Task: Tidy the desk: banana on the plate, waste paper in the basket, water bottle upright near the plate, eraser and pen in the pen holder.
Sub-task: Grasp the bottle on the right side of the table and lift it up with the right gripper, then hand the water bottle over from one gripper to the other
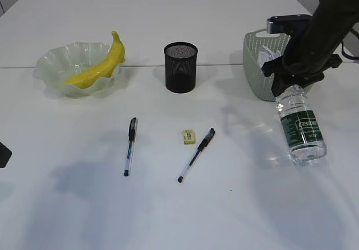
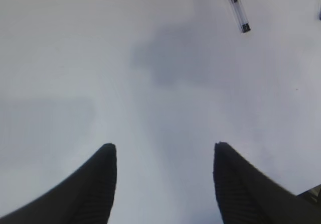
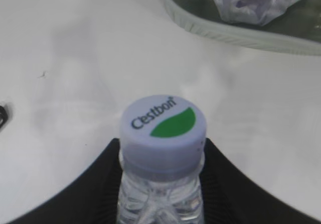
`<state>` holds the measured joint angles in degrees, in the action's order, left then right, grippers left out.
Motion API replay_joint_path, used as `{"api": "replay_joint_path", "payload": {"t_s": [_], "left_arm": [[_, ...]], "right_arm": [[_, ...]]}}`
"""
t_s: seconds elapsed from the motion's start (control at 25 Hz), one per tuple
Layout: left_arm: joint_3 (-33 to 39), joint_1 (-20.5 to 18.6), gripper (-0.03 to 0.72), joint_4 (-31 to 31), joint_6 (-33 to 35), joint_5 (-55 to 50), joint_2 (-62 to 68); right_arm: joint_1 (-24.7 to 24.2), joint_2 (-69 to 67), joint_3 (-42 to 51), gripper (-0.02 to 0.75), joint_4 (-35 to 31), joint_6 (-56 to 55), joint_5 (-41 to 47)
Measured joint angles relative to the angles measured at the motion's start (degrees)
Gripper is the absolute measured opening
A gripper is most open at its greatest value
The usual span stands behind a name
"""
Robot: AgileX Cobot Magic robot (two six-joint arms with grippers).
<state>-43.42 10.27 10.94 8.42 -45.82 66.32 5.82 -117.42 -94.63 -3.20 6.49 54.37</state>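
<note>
right gripper: clamps neck of clear plastic water bottle beside pale green basket | left gripper: wide apart, holds nothing

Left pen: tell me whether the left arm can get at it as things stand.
Probably yes. The left gripper has its jaws open and holds nothing, and only bare table lies between it and the left pen. The eraser and the second pen lie off to one side.
</note>
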Motion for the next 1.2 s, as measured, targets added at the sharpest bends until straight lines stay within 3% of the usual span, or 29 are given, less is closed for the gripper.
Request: {"api": "replay_joint_path", "payload": {"t_s": [0.72,1.2], "left_arm": [[0.0,0.0,0.435,0.0,0.0,-0.6,0.0],[0.0,0.0,0.435,0.7,0.5,1.4,0.0]], "right_arm": [[0.0,11.1,0.2,0.312,-0.9,4.9,1.3],[0.0,17.2,0.5,0.312,-11.2,16.0,0.4]]}}
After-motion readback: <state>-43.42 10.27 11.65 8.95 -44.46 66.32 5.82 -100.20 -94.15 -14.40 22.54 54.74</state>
